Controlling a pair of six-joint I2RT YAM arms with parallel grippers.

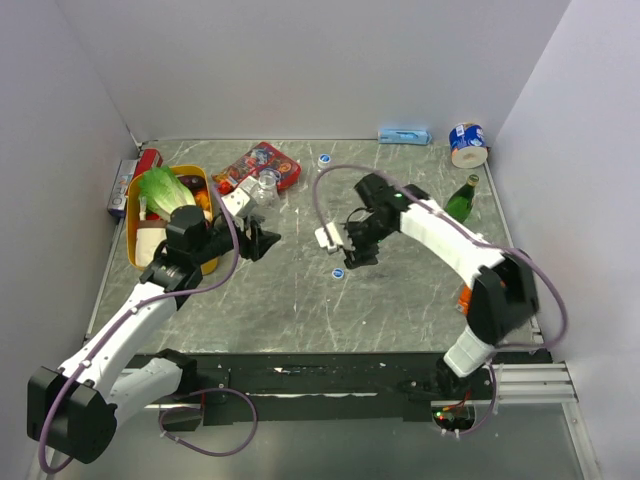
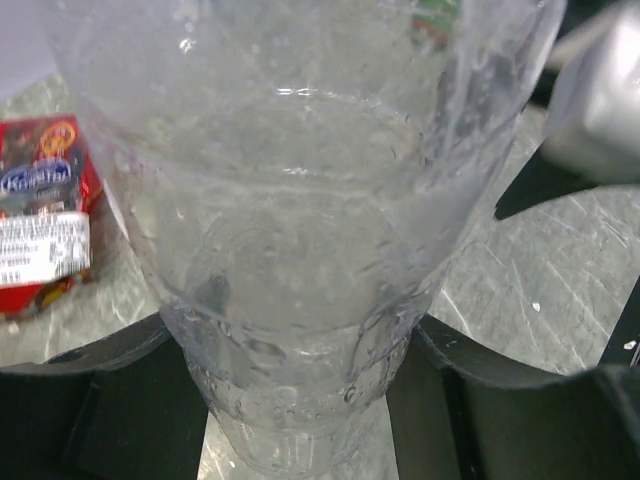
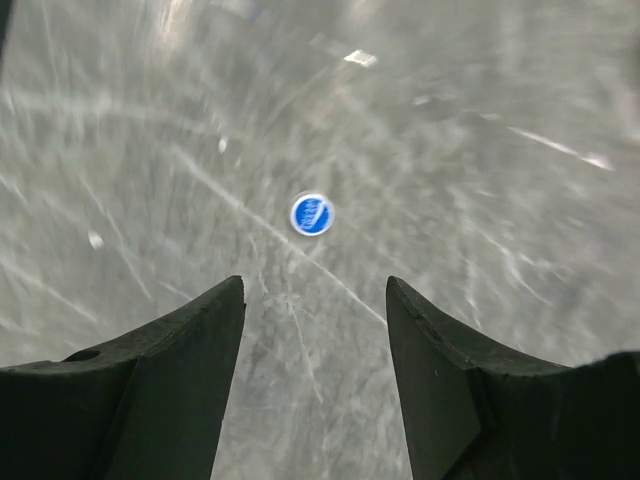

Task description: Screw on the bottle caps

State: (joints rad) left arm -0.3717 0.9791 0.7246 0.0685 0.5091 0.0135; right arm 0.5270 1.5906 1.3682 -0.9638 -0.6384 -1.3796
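Note:
My left gripper (image 1: 258, 241) is shut on a clear plastic bottle (image 2: 300, 200) that fills the left wrist view, with both black jaws pressed against its lower part. This bottle (image 1: 267, 185) shows beside the red packet. One blue cap (image 1: 338, 272) lies on the table at the centre. My right gripper (image 1: 353, 252) is open and empty just above and behind it. In the right wrist view that cap (image 3: 311, 214) lies ahead of the gap between the spread fingers (image 3: 200, 340). The other blue cap (image 1: 324, 159) lies near the back.
A yellow basket (image 1: 133, 235) with vegetables stands at the left. A red snack packet (image 1: 262, 162) lies behind the left gripper. A green glass bottle (image 1: 462, 198) and a blue-and-white tin (image 1: 467, 143) stand at the back right. Walls enclose the table.

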